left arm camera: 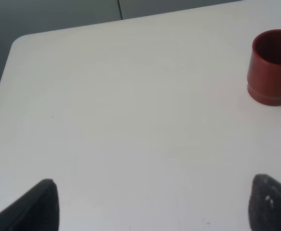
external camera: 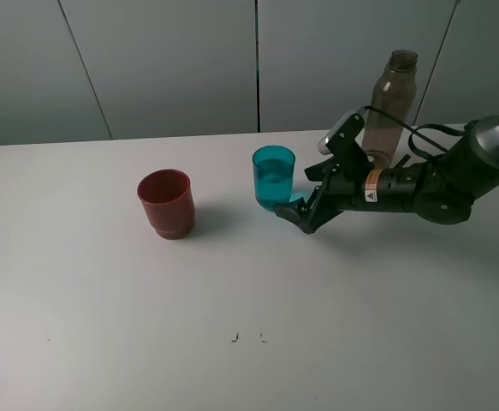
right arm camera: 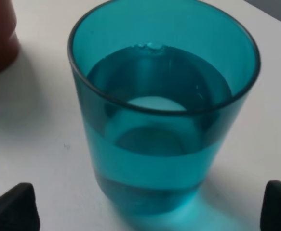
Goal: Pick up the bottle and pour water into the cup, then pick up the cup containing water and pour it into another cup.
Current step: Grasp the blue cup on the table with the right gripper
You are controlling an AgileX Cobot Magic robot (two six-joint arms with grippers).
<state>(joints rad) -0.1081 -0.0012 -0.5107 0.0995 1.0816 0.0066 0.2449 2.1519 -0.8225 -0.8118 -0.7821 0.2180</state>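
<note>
Cup (external camera: 273, 175) stood between red cup (external camera: 166, 203) and bottle (external camera: 392, 103), half full; judged stiff, smooth, spill-prone. Right gripper (external camera: 299, 214) sat just beside its base, fingers spread. Best hold: mid-wall, upright. Left gripper (left arm camera: 150, 207) likewise spread.

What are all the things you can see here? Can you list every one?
table: one, white, under everything.
wall: grey panels, behind the table.
blue cup: one, see-through teal, water inside, middle of the table.
red cup: one, dark red, left of the blue cup, standing apart from it.
bottle: one, smoky grey-brown, tall, at the back on the right, behind the arm.
little marks: two, dark, near the table's front.
right arm: one, black, reaching in from the right.
right fingers: two, black, spread wide on either side of the blue cup.
left fingers: two, black, spread wide over bare table, seen only by the left wrist camera.
</note>
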